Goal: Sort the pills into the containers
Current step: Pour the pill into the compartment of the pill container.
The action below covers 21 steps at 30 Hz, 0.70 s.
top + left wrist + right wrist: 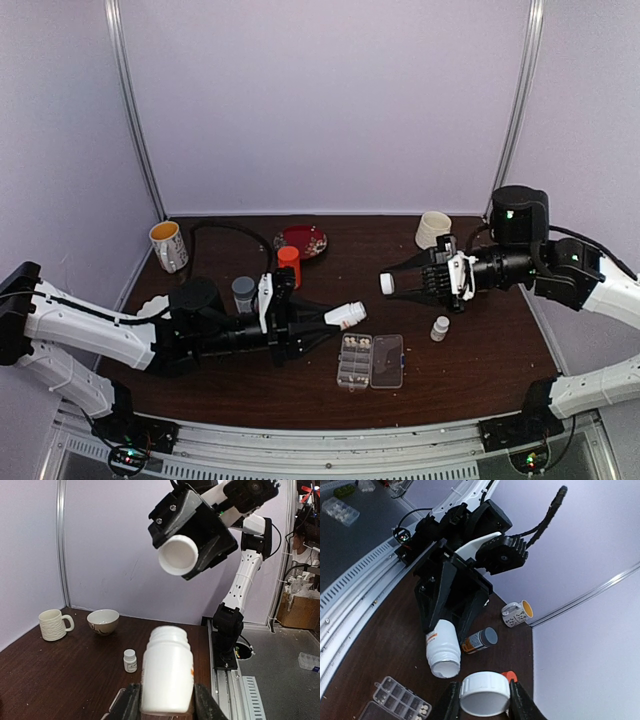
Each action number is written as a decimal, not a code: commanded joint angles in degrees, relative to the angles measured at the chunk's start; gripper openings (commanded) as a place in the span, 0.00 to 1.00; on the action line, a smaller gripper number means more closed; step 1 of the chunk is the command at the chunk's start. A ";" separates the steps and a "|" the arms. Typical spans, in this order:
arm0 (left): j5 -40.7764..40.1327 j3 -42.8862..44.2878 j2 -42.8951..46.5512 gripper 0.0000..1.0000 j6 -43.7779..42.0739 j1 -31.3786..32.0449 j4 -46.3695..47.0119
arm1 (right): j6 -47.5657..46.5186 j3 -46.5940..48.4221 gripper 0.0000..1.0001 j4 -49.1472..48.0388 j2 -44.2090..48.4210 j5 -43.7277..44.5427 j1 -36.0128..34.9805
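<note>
My left gripper [335, 320] [167, 700] is shut on a white bottle [347, 316] [167, 672] [442, 647]. The bottle lies tilted above the table with its uncapped mouth toward the right arm. My right gripper [392, 284] [482, 700] is shut on the bottle's white cap [387, 283] [177, 554] [485, 694], held in the air apart from the mouth. The clear organiser box [354, 362] [395, 695] lies below the bottle with its lid [387, 360] folded open. Tiny cream pills [357, 342] [423, 709] sit in its far compartments.
A small white bottle [440, 328] [130, 660] stands right of the box. An orange bottle [289, 266], a grey-capped bottle [243, 294] [480, 640], a red plate [301, 241] and a yellow-lined mug [168, 246] [517, 614] stand at the back left. A white cup [433, 229] [54, 624] and a bowl [103, 621] stand at the back right.
</note>
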<state>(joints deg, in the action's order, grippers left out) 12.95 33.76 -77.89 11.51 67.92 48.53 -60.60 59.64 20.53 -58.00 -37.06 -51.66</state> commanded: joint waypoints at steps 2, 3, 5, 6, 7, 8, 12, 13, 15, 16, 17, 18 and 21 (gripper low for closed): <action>-2.63 -0.89 -0.79 0.00 -2.78 0.00 -1.64 | 33.14 -7.52 0.00 -16.00 3.84 -0.90 0.13; -2.67 -0.77 -1.19 0.00 -2.77 -0.05 -2.21 | 37.67 -9.10 0.00 -17.85 4.58 -0.03 0.15; -2.70 -0.42 -2.46 0.00 -2.76 -0.26 -3.12 | 45.85 -12.40 0.00 -20.20 5.87 2.37 0.15; -2.62 -0.25 -3.08 0.00 -3.05 -0.32 -3.53 | 50.00 -13.63 0.00 -20.34 6.48 3.48 0.15; -2.61 -0.07 -3.82 0.00 -3.45 -0.43 -4.02 | 53.86 -14.85 0.00 -20.36 7.06 5.56 0.15; -2.51 0.03 -4.51 0.00 -3.84 -0.49 -4.24 | 57.60 -15.76 0.00 -20.36 7.51 8.03 0.15; -1.65 0.28 -7.15 0.00 -4.45 -1.26 -4.39 | 69.58 -17.53 0.00 -16.83 7.80 13.76 0.15; -1.34 0.34 -7.71 0.00 -4.59 -1.60 -4.53 | 72.34 -17.76 0.00 -16.02 7.43 13.94 0.15; -0.51 0.70 -8.49 0.00 -4.57 -2.45 -5.21 | 77.84 -18.30 0.00 -14.37 5.86 14.75 0.15; -0.04 0.96 -8.77 0.00 -4.56 -2.95 -5.97 | 80.09 -18.47 0.00 -13.90 5.01 14.77 0.15; 0.36 1.24 -8.87 0.00 -4.69 -3.43 -6.95 | 82.21 -18.73 0.00 -13.77 4.00 14.38 0.15; 0.52 1.49 -8.98 0.00 -5.23 -3.82 -8.07 | 84.28 -19.09 0.00 -13.97 3.16 14.23 0.15; 0.91 2.57 -9.32 0.00 -8.47 -4.11 -13.41 | 89.53 -20.83 0.00 -16.81 0.71 12.88 0.11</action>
<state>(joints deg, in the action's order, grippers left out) 12.25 33.58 -86.59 7.05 64.53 39.16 17.12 41.15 5.13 -54.87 -24.88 -51.66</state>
